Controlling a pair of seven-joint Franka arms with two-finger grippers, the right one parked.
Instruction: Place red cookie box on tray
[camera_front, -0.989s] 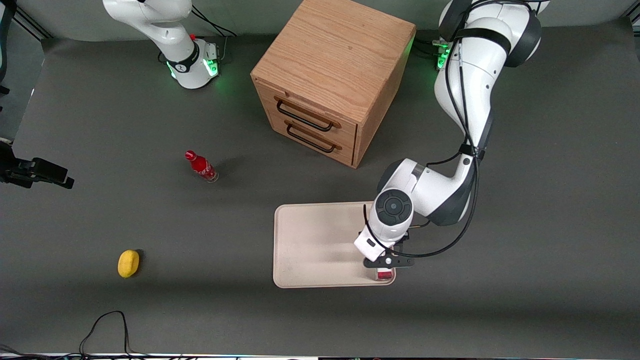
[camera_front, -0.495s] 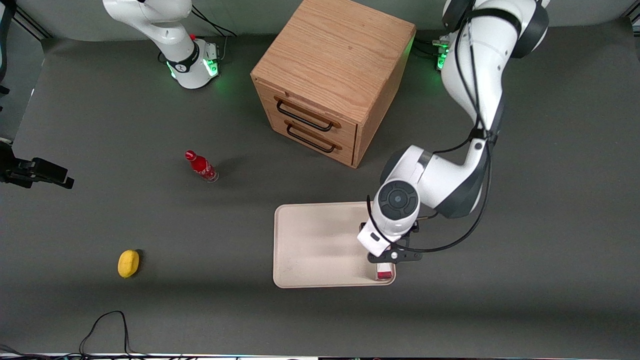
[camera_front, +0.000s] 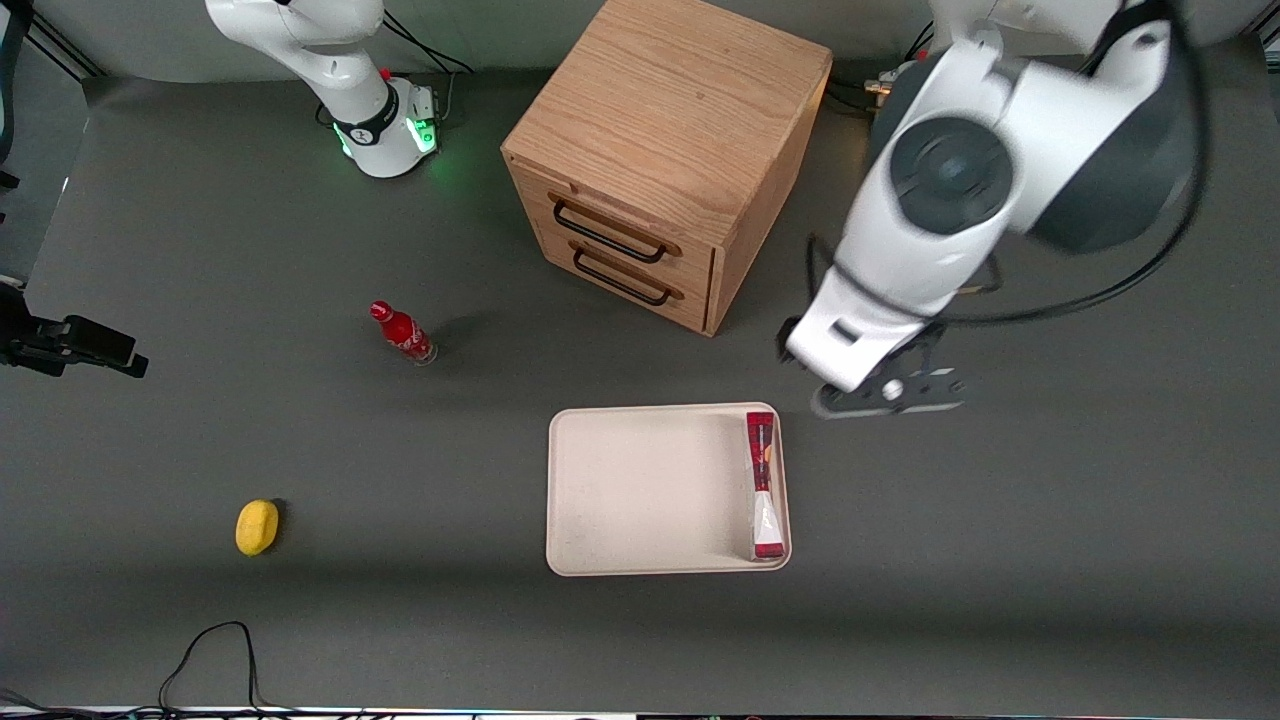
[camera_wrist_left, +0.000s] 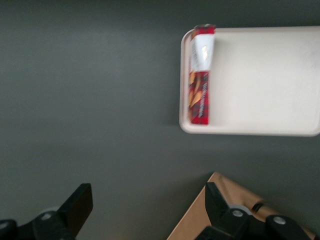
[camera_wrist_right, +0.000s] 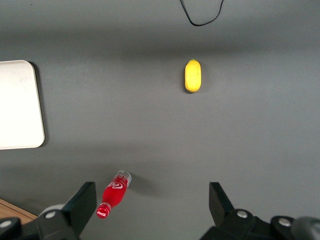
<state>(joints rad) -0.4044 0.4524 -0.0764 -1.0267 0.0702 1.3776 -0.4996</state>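
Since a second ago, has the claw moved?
Yes. The claw has risen and pulled off the tray toward the wooden drawer cabinet, open, leaving the red cookie box lying on the tray.

Matt cream tray (camera_front: 640, 490), printed cardboard red cookie box (camera_front: 762, 485), grained wooden cabinet (camera_front: 665, 150).

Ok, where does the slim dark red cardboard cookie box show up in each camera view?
Front view: slim dark red cookie box lies in the cream-white tray, along its edge toward the working arm's end.
Left wrist view: box lies along the tray's rim; the open gripper is raised clear.
Right wrist view: not visible.
Shared landmark: the tray.
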